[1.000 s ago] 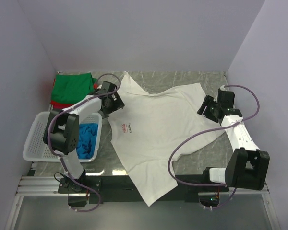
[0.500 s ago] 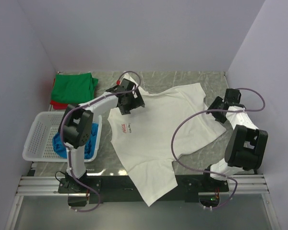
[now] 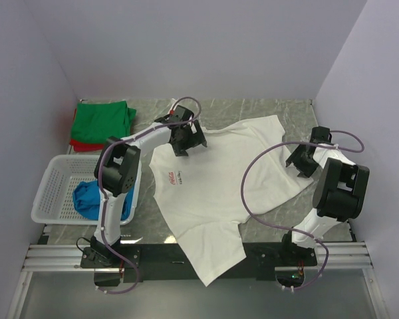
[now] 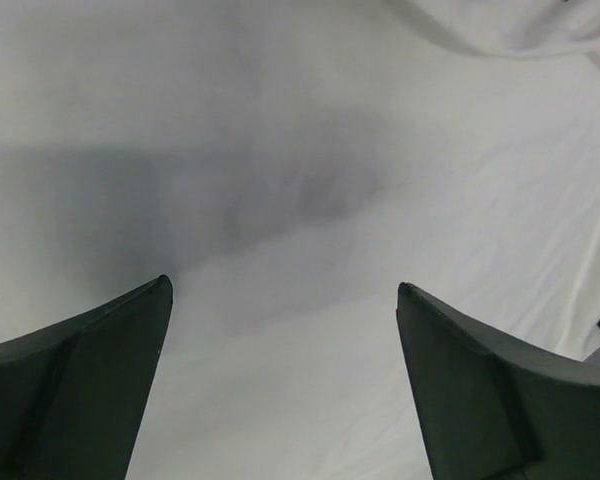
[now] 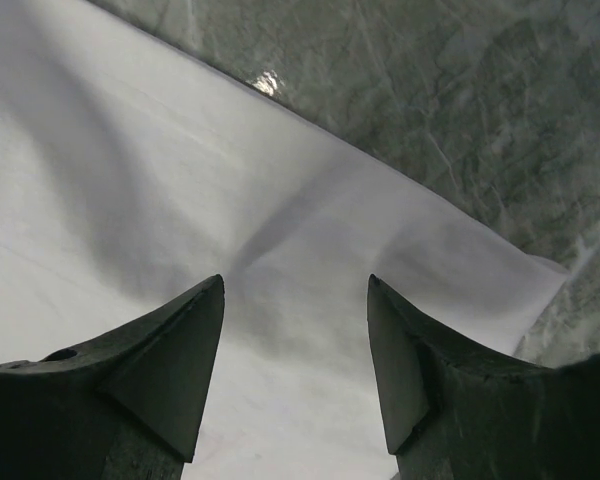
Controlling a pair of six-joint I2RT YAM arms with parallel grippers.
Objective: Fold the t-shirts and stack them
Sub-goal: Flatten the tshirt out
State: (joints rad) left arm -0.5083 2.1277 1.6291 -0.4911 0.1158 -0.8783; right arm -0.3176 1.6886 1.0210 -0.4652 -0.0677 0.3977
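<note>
A large white t-shirt (image 3: pixel 219 179) with a small red logo (image 3: pixel 175 176) lies spread out on the marble table. My left gripper (image 3: pixel 188 141) hovers over its upper left part near the collar. In the left wrist view this gripper (image 4: pixel 283 287) is open, with only white cloth (image 4: pixel 310 150) under it. My right gripper (image 3: pixel 299 161) is at the shirt's bottom hem. It is open (image 5: pixel 295 282) above the white cloth (image 5: pixel 130 200), close to the hem. A folded green t-shirt (image 3: pixel 103 119) lies on a red one (image 3: pixel 75 142) at back left. A blue t-shirt (image 3: pixel 92 198) sits in the basket.
A white lattice basket (image 3: pixel 53 189) stands at the left, beside the left arm. Walls close in the table on the left, back and right. One of the shirt's sleeves hangs over the black rail (image 3: pixel 266 256) at the near edge. Bare marble (image 5: pixel 460 100) shows beyond the hem.
My left gripper has swung right, from beside the basket to over the shirt's collar area. The right gripper has shifted right and nearer, to the bottom hem, its jaws narrowing slightly.
</note>
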